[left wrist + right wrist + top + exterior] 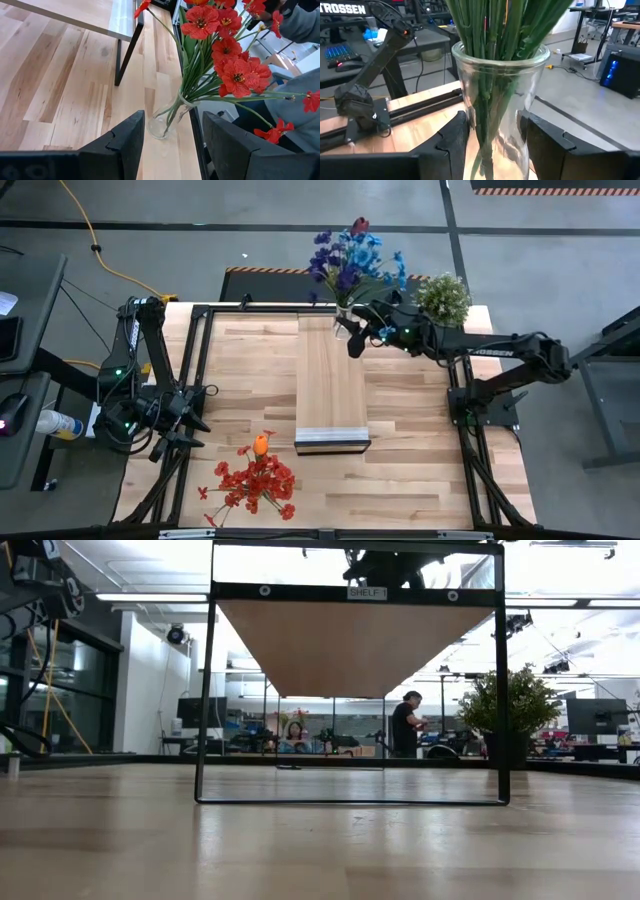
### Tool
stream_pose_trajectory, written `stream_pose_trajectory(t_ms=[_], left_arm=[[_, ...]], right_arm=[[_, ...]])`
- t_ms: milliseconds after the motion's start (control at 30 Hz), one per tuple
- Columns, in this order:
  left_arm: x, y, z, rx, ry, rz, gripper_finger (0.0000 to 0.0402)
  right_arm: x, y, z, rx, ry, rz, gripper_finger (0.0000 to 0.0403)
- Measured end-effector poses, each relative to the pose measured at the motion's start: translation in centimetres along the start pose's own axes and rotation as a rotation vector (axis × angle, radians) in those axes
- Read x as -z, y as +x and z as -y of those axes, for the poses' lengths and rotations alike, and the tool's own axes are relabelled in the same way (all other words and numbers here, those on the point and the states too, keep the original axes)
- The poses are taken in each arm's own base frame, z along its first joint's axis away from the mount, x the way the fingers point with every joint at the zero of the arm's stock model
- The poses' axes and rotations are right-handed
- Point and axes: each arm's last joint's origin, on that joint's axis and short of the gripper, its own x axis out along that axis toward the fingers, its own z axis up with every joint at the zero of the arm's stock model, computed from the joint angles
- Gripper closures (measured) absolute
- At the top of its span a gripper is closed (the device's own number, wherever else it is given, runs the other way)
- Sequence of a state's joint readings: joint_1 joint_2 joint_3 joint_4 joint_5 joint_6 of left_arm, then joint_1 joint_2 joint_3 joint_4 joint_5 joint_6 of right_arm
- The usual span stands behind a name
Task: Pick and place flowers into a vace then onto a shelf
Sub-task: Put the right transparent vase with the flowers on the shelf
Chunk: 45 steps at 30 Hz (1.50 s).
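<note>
Fingers of the right gripper [492, 137] clamp a glass vase [500, 105] of blue flowers [352, 258] at the shelf's [332, 380] twelve-o'clock end. Left gripper [172, 142], fingers apart, hovers near red flowers [225, 55] at seven o'clock.

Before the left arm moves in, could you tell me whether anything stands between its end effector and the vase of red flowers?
Nothing visible: the left end effector faces the vase of red flowers directly.
</note>
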<state>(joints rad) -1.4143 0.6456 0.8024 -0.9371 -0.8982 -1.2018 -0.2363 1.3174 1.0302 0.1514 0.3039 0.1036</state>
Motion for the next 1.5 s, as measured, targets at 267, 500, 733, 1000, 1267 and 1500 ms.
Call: stream_pose_trajectory(t_ms=[267, 500, 733, 1000, 1267, 1500], left_arm=[[0.0, 0.0, 0.0, 0.000, 0.000, 0.000, 0.0169], [0.0, 0.0, 0.0, 0.000, 0.000, 0.000, 0.0169], [0.0, 0.0, 0.0, 0.000, 0.000, 0.000, 0.0169], [0.0, 0.0, 0.0, 0.000, 0.000, 0.000, 0.0169], [0.0, 0.0, 0.0, 0.000, 0.000, 0.000, 0.0169], [0.0, 0.0, 0.0, 0.000, 0.000, 0.000, 0.0169]], right_arm=[[1.2, 1.6, -0.4, -0.018, 0.019, -0.012, 0.0243], [2.3, 3.0, -0.7, 0.002, 0.014, -0.016, 0.0243], [3.4, 3.9, -0.9, 0.006, 0.008, -0.048, 0.0243], [4.2, 4.8, -0.5, 0.022, 0.005, -0.060, 0.0243], [4.1, 5.0, 0.2, 0.030, 0.007, -0.061, 0.0242], [4.3, 5.1, 0.1, 0.021, 0.005, -0.069, 0.0236]])
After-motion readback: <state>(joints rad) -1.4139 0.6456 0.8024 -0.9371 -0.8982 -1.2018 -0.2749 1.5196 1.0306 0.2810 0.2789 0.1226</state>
